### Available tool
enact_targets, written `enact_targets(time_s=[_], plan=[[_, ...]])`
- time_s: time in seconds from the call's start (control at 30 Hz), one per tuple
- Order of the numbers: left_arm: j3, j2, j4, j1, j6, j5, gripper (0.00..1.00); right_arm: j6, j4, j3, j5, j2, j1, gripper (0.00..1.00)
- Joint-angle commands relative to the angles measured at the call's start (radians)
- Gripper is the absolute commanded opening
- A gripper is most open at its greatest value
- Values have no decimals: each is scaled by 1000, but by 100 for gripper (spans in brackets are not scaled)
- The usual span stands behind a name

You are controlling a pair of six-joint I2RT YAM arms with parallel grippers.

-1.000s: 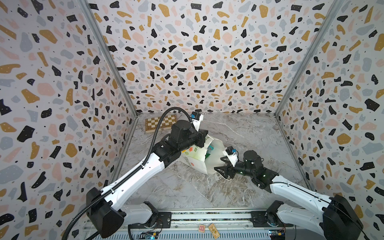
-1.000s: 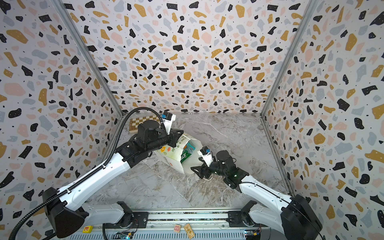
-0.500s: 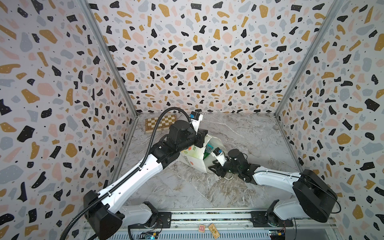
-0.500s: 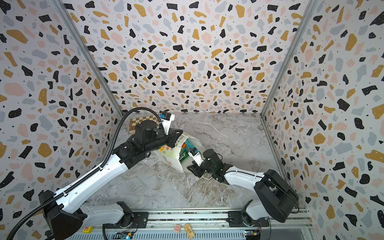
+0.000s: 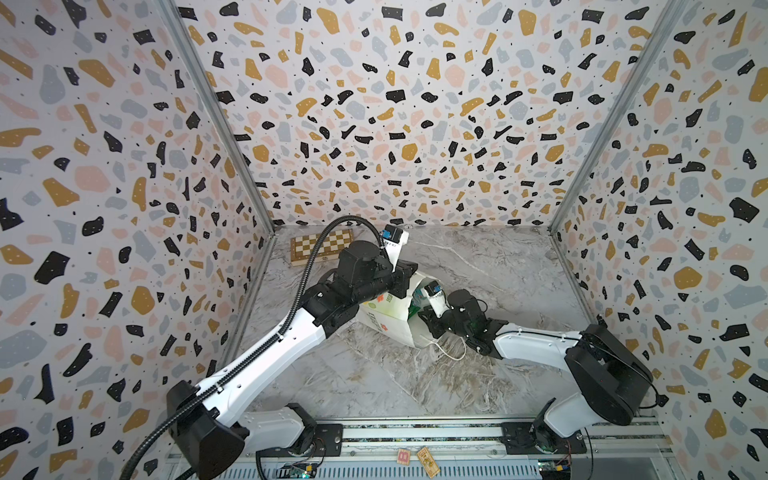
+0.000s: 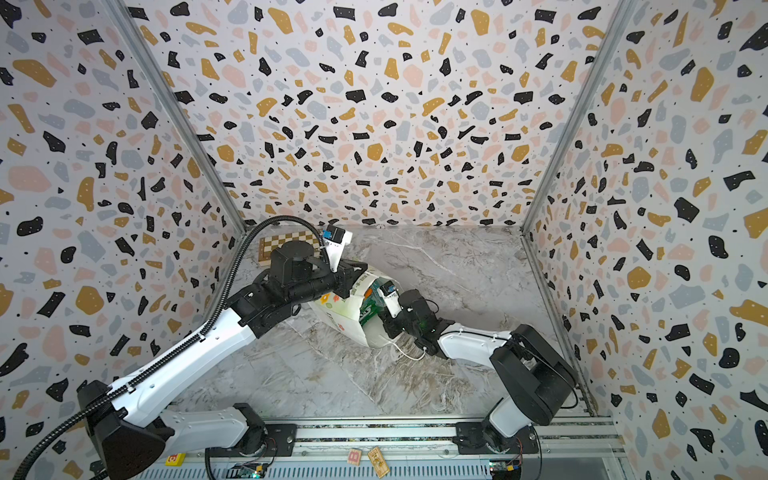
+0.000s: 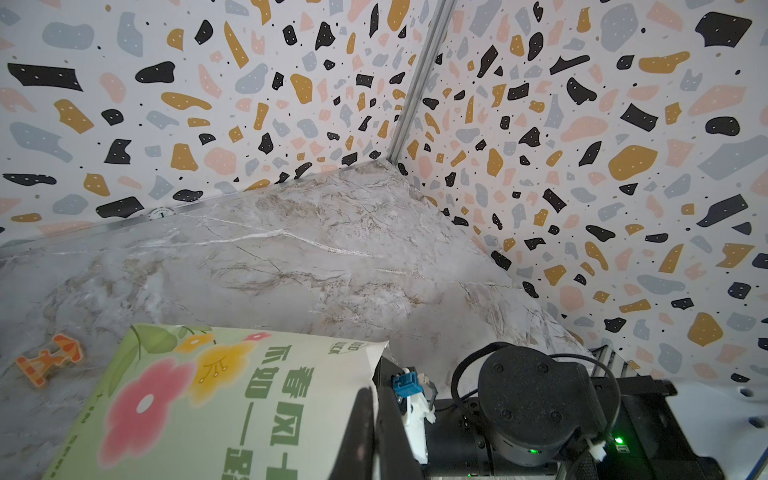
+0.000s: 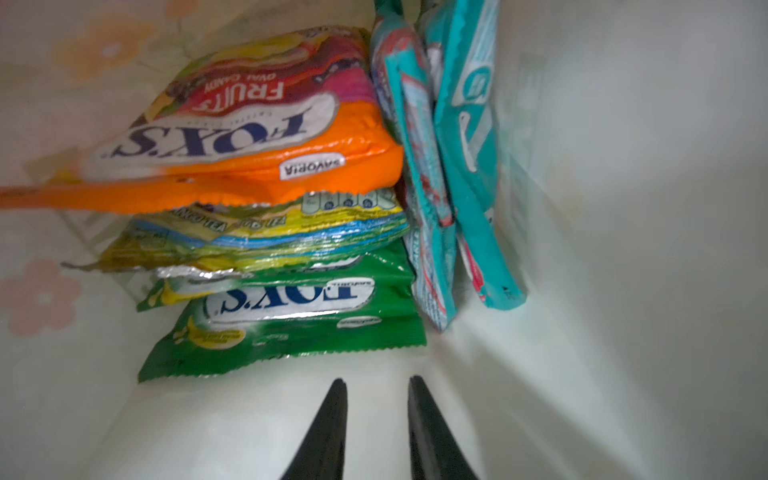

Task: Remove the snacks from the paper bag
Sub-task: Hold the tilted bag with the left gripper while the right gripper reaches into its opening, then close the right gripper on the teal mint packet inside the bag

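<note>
1. The paper bag (image 5: 388, 316) (image 6: 340, 311) is lying on its side at the centre of both top views, with its mouth facing the right of the frame.
2. It is holding the snacks (image 8: 266, 208): an orange packet (image 8: 266, 137) and green packets (image 8: 282, 316) are lying stacked flat together, and two teal packets (image 8: 449, 166) are standing on edge beside them.
3. The left gripper (image 5: 406, 282) is pinching the bag's upper rim.
4. The right gripper (image 8: 376, 384) is sitting inside the mouth with its jaws narrowly parted and gripping nothing. The nearest green packet is lying just ahead of its tips.

"FOX'S" on orange packet (image 8: 249, 137), green packet (image 8: 286, 316)

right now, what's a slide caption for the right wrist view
Right hand, narrowly open and empty, inside the paper bag, facing the stacked FOX'S snacks.
</note>
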Motion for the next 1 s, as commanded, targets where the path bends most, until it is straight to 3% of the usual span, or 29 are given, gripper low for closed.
enact_targets(time_s=[0.0,0.47,0.97], plan=[[24,-27,36,-2,24,28,0,11,28,50,43,19,-2,26],[33,-30,35,-3,27,59,0,11,74,112,95,128,-19,21],[39,-33,30,-2,29,75,0,-7,107,162,125,207,-22,26]])
